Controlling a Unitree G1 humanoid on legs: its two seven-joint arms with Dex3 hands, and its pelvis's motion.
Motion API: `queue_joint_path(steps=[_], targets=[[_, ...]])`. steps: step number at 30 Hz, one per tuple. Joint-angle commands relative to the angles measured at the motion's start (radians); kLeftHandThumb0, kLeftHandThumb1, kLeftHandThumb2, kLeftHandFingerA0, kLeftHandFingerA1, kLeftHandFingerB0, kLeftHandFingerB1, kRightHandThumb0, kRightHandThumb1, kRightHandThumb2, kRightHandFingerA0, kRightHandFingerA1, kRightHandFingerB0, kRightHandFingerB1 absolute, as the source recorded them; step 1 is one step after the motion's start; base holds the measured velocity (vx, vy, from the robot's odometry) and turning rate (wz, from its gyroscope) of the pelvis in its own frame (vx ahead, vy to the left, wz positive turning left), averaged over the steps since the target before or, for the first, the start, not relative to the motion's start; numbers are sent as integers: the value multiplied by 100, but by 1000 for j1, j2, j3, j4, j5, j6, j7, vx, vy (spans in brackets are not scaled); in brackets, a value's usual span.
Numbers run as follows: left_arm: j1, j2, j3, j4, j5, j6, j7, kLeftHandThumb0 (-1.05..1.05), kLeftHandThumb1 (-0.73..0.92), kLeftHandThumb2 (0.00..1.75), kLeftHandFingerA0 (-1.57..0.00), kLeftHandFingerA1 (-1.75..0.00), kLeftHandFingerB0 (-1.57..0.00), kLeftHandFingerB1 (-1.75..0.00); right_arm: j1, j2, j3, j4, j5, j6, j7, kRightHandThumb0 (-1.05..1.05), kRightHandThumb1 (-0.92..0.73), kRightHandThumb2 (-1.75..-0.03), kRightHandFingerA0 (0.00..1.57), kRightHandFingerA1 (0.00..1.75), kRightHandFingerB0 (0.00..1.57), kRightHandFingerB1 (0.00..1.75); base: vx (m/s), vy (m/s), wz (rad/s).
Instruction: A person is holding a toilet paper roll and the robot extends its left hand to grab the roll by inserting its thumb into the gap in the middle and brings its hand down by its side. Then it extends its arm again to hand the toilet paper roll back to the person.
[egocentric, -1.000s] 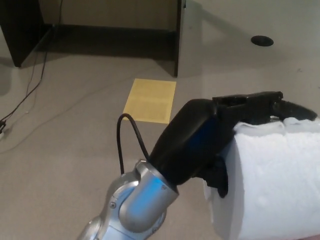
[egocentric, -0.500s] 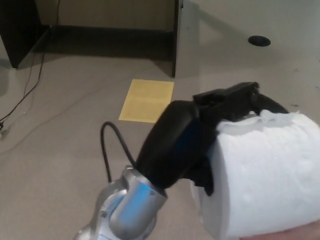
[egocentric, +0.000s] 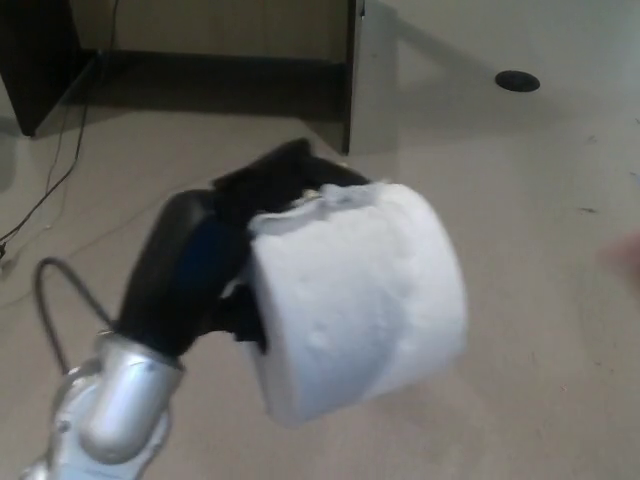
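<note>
The white toilet paper roll (egocentric: 360, 295) fills the middle of the head view, held on its side above the floor. My left hand (egocentric: 225, 240), black on a silver wrist, comes in from the lower left and is shut on the roll. Its fingers (egocentric: 290, 165) lie over the roll's top edge, and its thumb goes in at the roll's near end, hidden by the paper. At the right edge a blurred bit of a person's hand (egocentric: 628, 250) shows, apart from the roll. My right hand is out of sight.
Beige floor lies below. A dark desk frame (egocentric: 40, 70) and a grey panel (egocentric: 375, 85) stand at the back. Thin cables (egocentric: 55, 175) run along the floor at left. A round black mark (egocentric: 517, 81) sits far right.
My left hand has swung left with the roll. The person's hand that showed under the roll is now off it. The yellow sheet on the floor is now hidden behind my hand.
</note>
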Motion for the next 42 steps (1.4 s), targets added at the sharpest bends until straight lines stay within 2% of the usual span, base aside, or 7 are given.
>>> queue_joint_path(steps=[1,4,8,14,17,21,42], targets=[[159,44,123,64,-111,-111,22,4,67,97,-102,-140,-80,-121,-7,-20,-2,3,-1,14,8,-37,-67,-61,74,59,54,41,0,0,0],[297,54,197,172,-154,-179,24,2,75,85,-95,-139,-76,-120,-13,-14,-9,6,6,15,15,-37,-67,-60,73,59,54,42,0,0,0],[437,58,274,467,-185,-339,52,7,72,90,-91,-140,-77,-118,-5,-19,2,6,-6,2,8,-38,-66,-60,77,67,55,42,0,0,0],[524,122,337,949,-134,-400,128,-2,80,79,-86,-150,-73,-126,-15,1,6,10,-5,12,16,-36,-67,-60,73,60,53,42,0,0,0],[520,169,331,1083,-95,-404,176,-9,79,67,-85,-143,-76,-117,-2,9,11,8,-9,1,8,-38,-68,-61,74,60,55,42,0,0,0],[485,196,321,1137,-99,-356,162,-8,81,67,-92,-140,-78,-119,-3,12,12,10,-10,4,-4,-38,-67,-61,75,64,54,42,0,0,0],[374,233,263,1393,-128,-524,164,-11,81,69,-89,-144,-79,-123,-29,6,14,12,-9,20,5,-38,-67,-60,78,67,54,42,0,0,0]])
